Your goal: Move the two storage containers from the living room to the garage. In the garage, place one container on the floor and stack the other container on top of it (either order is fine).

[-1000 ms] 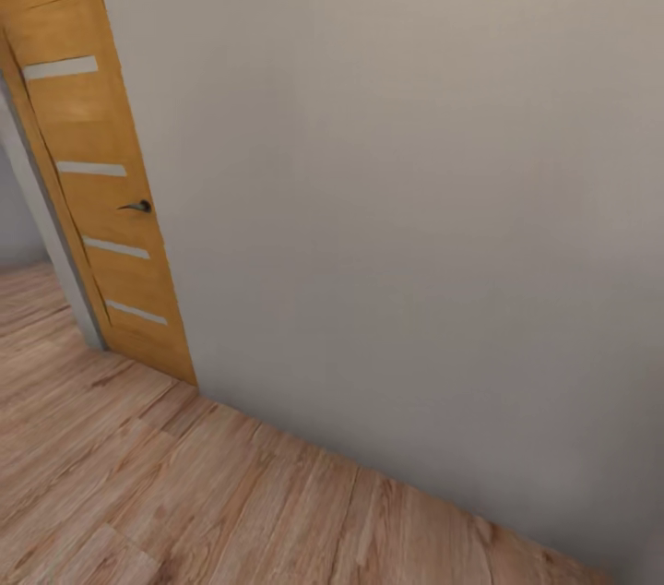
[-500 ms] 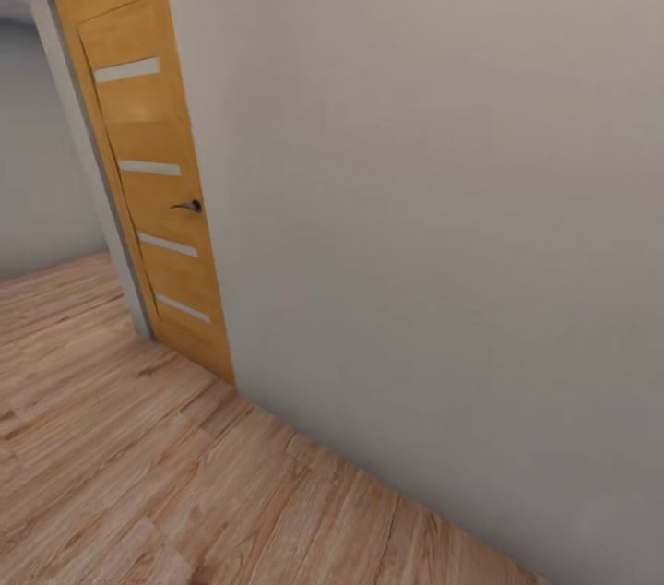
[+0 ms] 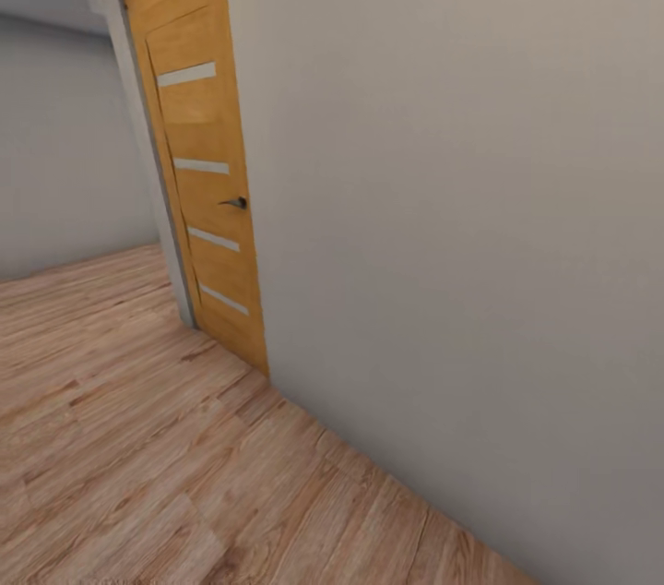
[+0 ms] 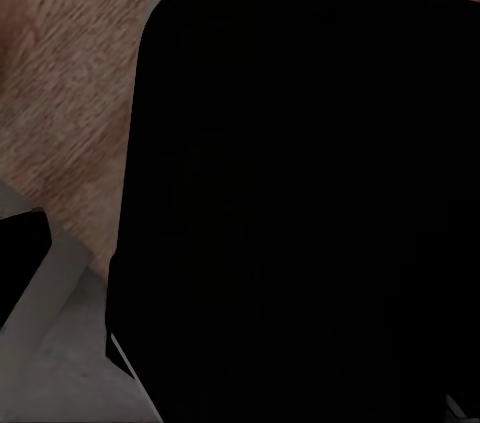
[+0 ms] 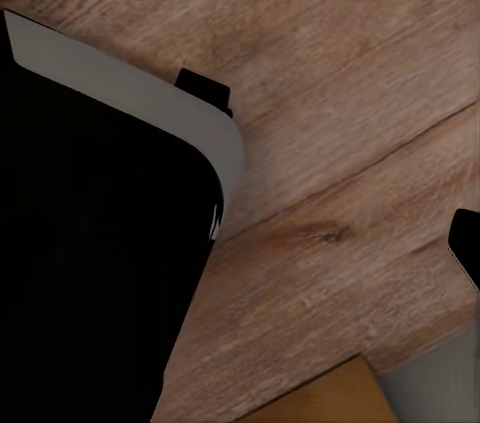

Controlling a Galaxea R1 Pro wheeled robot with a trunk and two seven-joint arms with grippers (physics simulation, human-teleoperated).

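The two storage containers are out of view, and so are the living room and the garage. The head view faces a bare grey wall (image 3: pixel 461 197) above light wood plank flooring (image 3: pixel 138 437), not the garage's floor. Both wrist views look down at a big black body with a pale grey rim (image 4: pixel 300 203) (image 5: pixel 90 243) over the same wood planks (image 5: pixel 340 143).
A shut orange wooden door (image 3: pixel 207 188) with pale slats and a dark handle (image 3: pixel 237 202) stands in the grey wall at the left. Past it another grey wall (image 3: pixel 55 151) closes the far left. An orange-brown patch (image 5: pixel 330 398) shows in the right wrist view.
The whole head view has shifted, so the camera has moved. The door now sits further right in the picture, and more of the far left wall and flooring shows.
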